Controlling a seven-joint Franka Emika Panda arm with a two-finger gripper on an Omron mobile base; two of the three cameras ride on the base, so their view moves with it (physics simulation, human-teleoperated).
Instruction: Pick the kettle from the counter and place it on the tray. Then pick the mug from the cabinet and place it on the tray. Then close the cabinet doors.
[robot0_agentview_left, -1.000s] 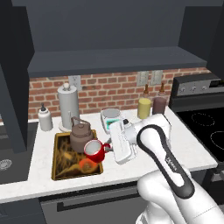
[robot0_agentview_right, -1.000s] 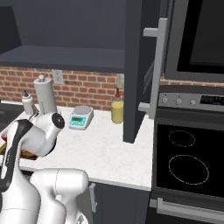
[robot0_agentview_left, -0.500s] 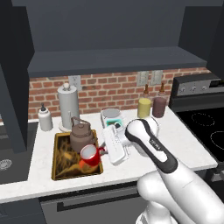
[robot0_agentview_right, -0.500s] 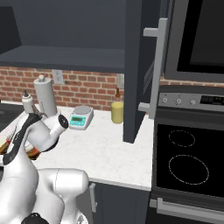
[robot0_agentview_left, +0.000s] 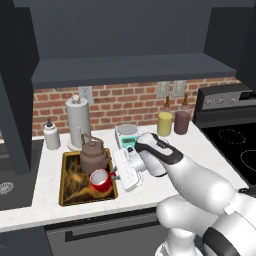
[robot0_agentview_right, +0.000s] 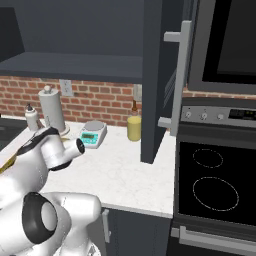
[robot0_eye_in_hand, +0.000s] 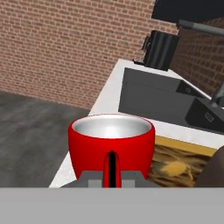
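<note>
The white bench (robot0_agentview_left: 45, 200) is seen across the lower left. The tray (robot0_agentview_left: 70, 192) is laid on it, with the kettle (robot0_agentview_left: 95, 156) stood on the tray. The red mug (robot0_agentview_left: 101, 180) is held by its handle in the closed pincer (robot0_agentview_left: 116, 176), over the tray's lower right corner.

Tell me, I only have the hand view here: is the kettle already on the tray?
Observer: Yes. In the left base view the kettle sits on the far end of the tray.
Operator: And where is the mug against the kettle?
Observer: The mug is at the tray's near end, in front of the kettle, with the gripper shut on its handle.
Operator: Are the cabinet doors closed?
Observer: No. In the right base view a cabinet door stands open, its edge toward the camera.
</note>
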